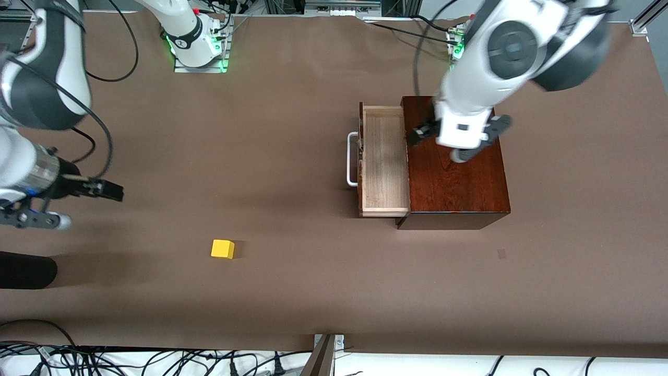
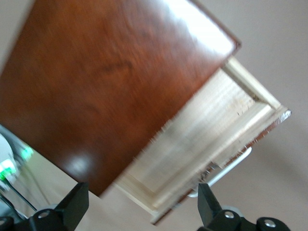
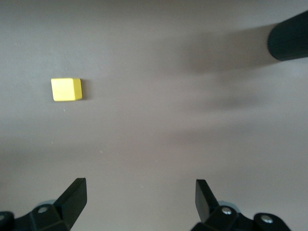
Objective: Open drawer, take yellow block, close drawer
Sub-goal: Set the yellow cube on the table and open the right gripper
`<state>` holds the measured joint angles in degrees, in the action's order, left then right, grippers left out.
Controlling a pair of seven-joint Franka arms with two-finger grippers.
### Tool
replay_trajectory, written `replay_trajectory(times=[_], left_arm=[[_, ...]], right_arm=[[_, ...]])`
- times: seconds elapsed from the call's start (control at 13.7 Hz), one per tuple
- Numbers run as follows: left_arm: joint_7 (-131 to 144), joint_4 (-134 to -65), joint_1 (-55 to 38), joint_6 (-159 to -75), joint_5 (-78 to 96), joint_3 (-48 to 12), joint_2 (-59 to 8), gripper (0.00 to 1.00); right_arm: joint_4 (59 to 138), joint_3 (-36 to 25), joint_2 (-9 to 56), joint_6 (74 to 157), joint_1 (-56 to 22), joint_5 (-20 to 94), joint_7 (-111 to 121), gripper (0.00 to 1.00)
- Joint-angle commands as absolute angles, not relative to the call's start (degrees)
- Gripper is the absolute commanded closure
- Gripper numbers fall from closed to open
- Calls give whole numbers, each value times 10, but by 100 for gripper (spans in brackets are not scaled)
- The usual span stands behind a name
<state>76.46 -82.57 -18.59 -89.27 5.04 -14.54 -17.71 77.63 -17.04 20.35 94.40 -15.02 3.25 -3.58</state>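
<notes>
The drawer [image 1: 383, 156] stands pulled out of the mahogany box [image 1: 459, 183], and its pale-wood tray is empty. Its white loop handle [image 1: 350, 159] faces the right arm's end of the table. The yellow block [image 1: 223, 249] lies on the brown table, nearer the front camera than the drawer. My left gripper [image 1: 460, 137] hangs open and empty over the box top. The left wrist view shows its open gripper [image 2: 141, 192], the box [image 2: 110, 82] and the drawer [image 2: 211, 130]. My right gripper [image 1: 57, 206] is open and empty above the table at the right arm's end. In the right wrist view the block [image 3: 66, 89] lies apart from that gripper [image 3: 139, 185].
A black rounded object [image 1: 26, 271] reaches in at the right arm's end of the table, nearer the front camera; it also shows in the right wrist view [image 3: 288, 42]. Cables run along the table's front edge [image 1: 156, 360].
</notes>
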Motion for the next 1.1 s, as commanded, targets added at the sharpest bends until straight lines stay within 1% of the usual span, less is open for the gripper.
replay_trajectory(times=[0.0, 0.15, 0.29, 0.37, 0.51, 0.58, 0.66, 0.73, 0.8, 0.88, 1.02], left_arm=[[914, -689, -249, -880, 26, -137, -298, 0], [974, -638, -271, -888, 25, -137, -355, 0], [1037, -635, -290, -927, 25, -137, -379, 0], [1065, -635, -300, -939, 25, -136, -390, 0], [1126, -635, -321, -964, 25, -136, -411, 0], [1142, -635, -333, -975, 25, -135, -419, 3], [1147, -635, -346, -983, 25, -133, -426, 15], [1151, -636, -358, -989, 25, -126, -429, 22], [1153, -638, -373, -990, 25, -115, -434, 38], [1154, -639, -382, -989, 25, -110, -440, 60], [1155, -641, -387, -990, 25, -109, -448, 93]], right_arm=[[889, -195, 107, 953, -152, 24, 21, 0], [912, -203, 84, 948, -153, 19, 27, 0], [917, -194, 72, 945, -142, 5, 26, 0], [918, -167, 68, 940, -117, 4, 25, 0], [925, -72, 48, 934, -35, -9, 19, 0], [940, -49, 35, 937, -16, -17, 14, 0], [954, -35, 25, 940, -5, -18, 7, 0], [966, -25, 16, 941, 2, -18, 5, 0], [972, -23, 11, 942, 2, -18, 4, 0], [971, -23, 10, 943, 2, -18, 4, 0], [965, -21, 11, 945, 2, -17, 4, 0]])
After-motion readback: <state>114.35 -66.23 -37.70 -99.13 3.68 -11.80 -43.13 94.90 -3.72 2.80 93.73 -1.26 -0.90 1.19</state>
